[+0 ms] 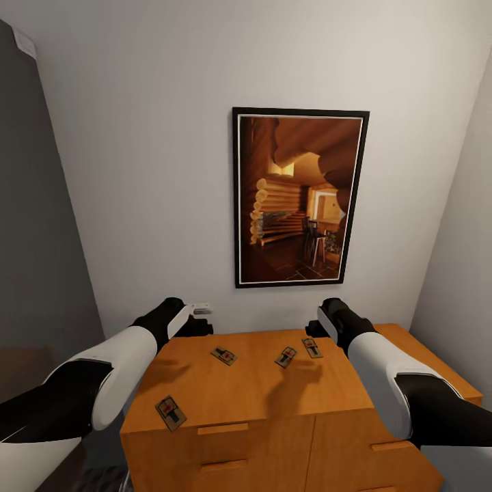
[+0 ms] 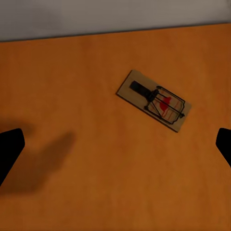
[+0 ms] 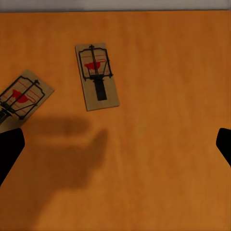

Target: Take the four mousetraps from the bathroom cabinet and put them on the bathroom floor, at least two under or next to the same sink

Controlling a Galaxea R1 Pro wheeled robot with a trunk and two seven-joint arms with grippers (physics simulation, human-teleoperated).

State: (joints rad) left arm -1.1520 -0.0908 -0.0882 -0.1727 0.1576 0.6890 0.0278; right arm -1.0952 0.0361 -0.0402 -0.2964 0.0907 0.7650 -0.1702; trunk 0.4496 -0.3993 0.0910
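My left gripper point(image 2: 115, 149) hangs wide open & empty over the cabinet point(image 1: 239, 393) top w/ four mousetraps on it: front-left point(image 1: 170, 413), mid point(image 1: 223, 355), two right point(image 1: 285, 357) point(image 1: 312, 347) under my right gripper point(image 3: 115, 147), also open, empty.

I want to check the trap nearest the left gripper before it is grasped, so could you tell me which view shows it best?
The left wrist view: the mousetrap lies large and unobstructed on the cabinet top, spring and red mark clear. The head view shows it tiny.

Left mousetrap point(image 3: 19, 98) cut by frame edge
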